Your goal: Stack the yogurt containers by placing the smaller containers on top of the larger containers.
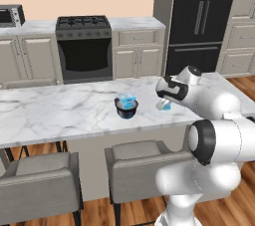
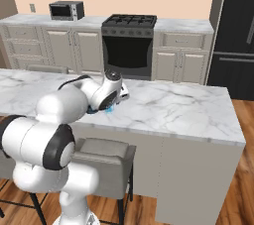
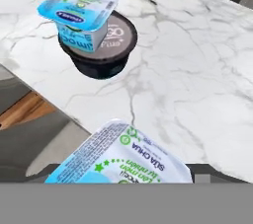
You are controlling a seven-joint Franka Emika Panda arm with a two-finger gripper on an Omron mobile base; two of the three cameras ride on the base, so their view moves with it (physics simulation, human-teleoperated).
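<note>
My own wrist covers most of the yogurt cup [image 1: 166, 105] near the counter's front edge in the left base view, so only a sliver of blue shows beside it. From the right base view my forearm hides nearly all of that cup [image 2: 109, 110]; I cannot tell its size there. In the hand view its printed lid [image 3: 123, 161] is cut off at the bottom, and I cannot see whether my fingers touch its sides. The other cup [image 3: 79, 16] sits on the dark round container [image 3: 106, 50], hiding part of its top. The lid print is too blurred to read.
</note>
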